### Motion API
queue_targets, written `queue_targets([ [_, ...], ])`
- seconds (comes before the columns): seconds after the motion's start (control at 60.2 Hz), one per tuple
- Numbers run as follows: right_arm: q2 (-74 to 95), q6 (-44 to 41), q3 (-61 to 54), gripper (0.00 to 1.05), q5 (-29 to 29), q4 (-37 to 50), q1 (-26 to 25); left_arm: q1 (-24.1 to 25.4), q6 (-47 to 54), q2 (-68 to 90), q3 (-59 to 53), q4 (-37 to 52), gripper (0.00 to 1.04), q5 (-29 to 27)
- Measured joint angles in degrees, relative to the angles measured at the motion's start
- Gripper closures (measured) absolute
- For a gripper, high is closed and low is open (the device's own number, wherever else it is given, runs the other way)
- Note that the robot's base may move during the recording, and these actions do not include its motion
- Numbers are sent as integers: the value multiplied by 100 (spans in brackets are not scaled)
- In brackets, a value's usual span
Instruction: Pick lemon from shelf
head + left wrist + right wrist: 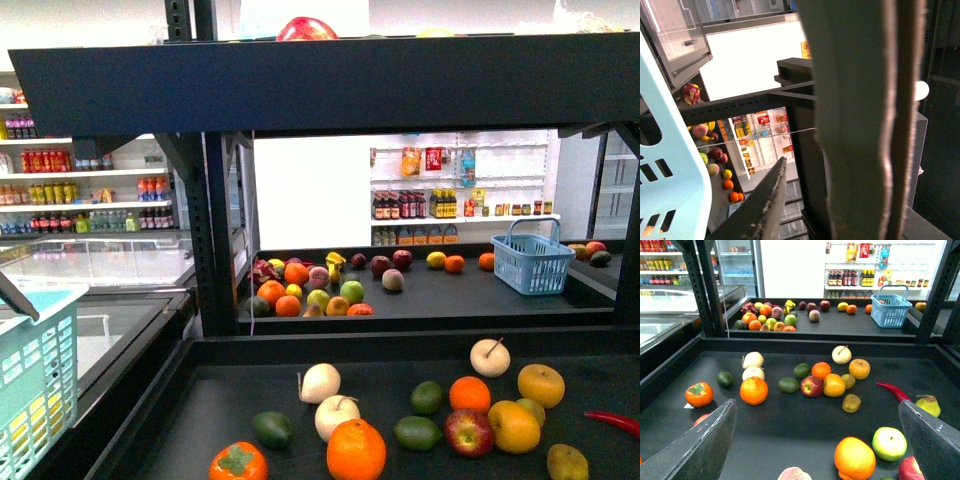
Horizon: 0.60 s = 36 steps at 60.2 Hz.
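Right wrist view: the right claw (pixel 816 407) is released, its two dark, rough-edged fingers (pixel 700 445) spread wide over the near tier of the black metal shelf (pixel 790 342). Loose fruit lies on this flat, raised-edge tray, including an orange (pixel 754 390), a red apple (pixel 812 386), a persimmon (pixel 699 394) and a curved red chilli (pixel 895 391). On the far tier stands a blue basket (pixel 891 310) of slotted plastic with an upright handle; we cannot tell what it holds. The lemon (pixel 843 306), small, yellow and oval, lies on that far tier, just beside a small orange fruit (pixel 852 309) and to the left of the basket. The bottles (pixel 850 277) on the white wall shelves carry labels too small to read.

Left wrist view: the left claw (pixel 795 200) shows one dark, chipped finger (pixel 771 197) next to a broad, blurred grey surface; we cannot tell whether it is released or clenched. A pale teal basket (pixel 670 175) with slotted walls fills one edge. Behind it are a perforated black post and distant fruit.

Front view: only the tip of the left claw appears, at the left edge. The teal basket (pixel 35 390) sits at the left edge; something yellowish shows through its slots, unclear. The lemon (pixel 436 259) rests on the far tier of the shelf (pixel 320 85), well apart from the near tray, with the blue basket (pixel 533 262) to its right.
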Motion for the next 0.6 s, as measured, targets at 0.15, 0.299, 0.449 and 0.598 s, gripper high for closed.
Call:
queue_targets([
  [0.15, 0, 0, 0, 7, 2, 0, 0, 59, 385, -4, -98, -120, 31, 122],
  [0.299, 0, 0, 0, 7, 0, 0, 0, 92, 527, -39, -136, -243, 7, 162],
  [0.449, 0, 0, 0, 7, 0, 0, 0, 118, 592, -232, -203, -369, 8, 164],
  [0.598, 0, 0, 0, 7, 2, 0, 0, 125, 616, -446, -306, -391, 8, 168],
])
